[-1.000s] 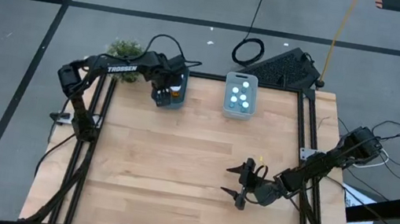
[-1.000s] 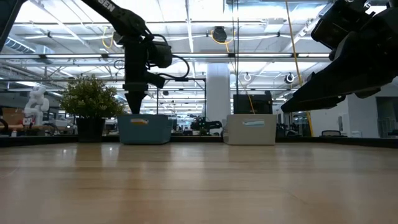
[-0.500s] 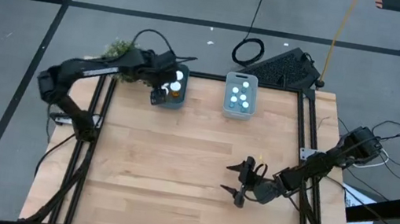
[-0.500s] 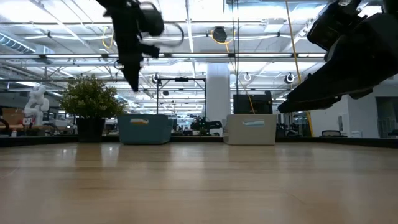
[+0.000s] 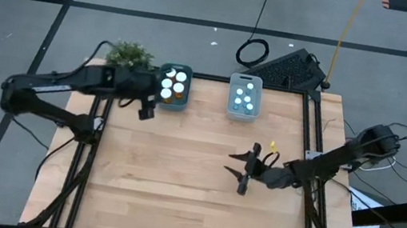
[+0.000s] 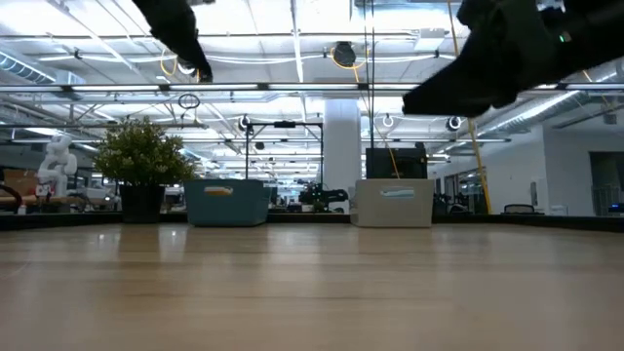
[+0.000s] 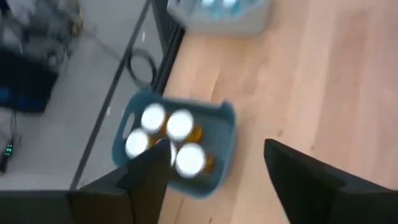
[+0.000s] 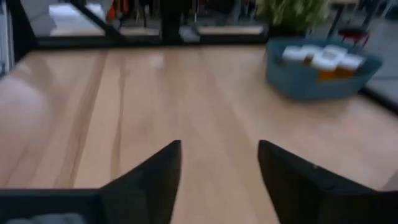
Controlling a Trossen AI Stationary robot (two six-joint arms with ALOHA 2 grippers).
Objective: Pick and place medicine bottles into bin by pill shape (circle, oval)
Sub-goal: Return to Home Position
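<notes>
While both arms hang clear of the worktop [image 5: 178, 175], all bottles sit in 2 bins at its far edge. Teal bin [image 5: 174, 88]: 5 amber-orange bottles [image 5: 177, 89] with white caps, upright, packed touching; the left wrist view shows the same 5 [image 7: 180, 124]. Pale grey bin [image 5: 244, 97], just to the right of the teal one and apart from it: white caps over pale blue bottles [image 5: 243, 96], about 5 in the high view, exact count hard to tell. No bottles loose on the wood.

Left gripper [image 5: 145, 108]: off the near-left corner of the teal bin, raised, arm stretched nearly flat from its base past the left rail. Fingers parted, nothing between them; the wrist view shows the 2 dark fingers [image 7: 311, 180] wide apart with the teal bin [image 7: 180, 149] below and ahead.

Right gripper [image 5: 242, 171]: over the right-centre of the worktop, well apart from both bins, arm reaching in from the right rail with the forearm low and angled left. Fingers spread, empty; its wrist view shows both fingers [image 8: 155, 174] splayed over bare wood, teal bin [image 8: 320, 74] far off.

Low view: both bins, teal [image 6: 227, 203] and grey [image 6: 394, 203], stand on the far edge; 1 potted plant [image 6: 141, 168] sits left of the teal bin. Plant also shows in the high view [image 5: 129, 55], off the back-left corner.
</notes>
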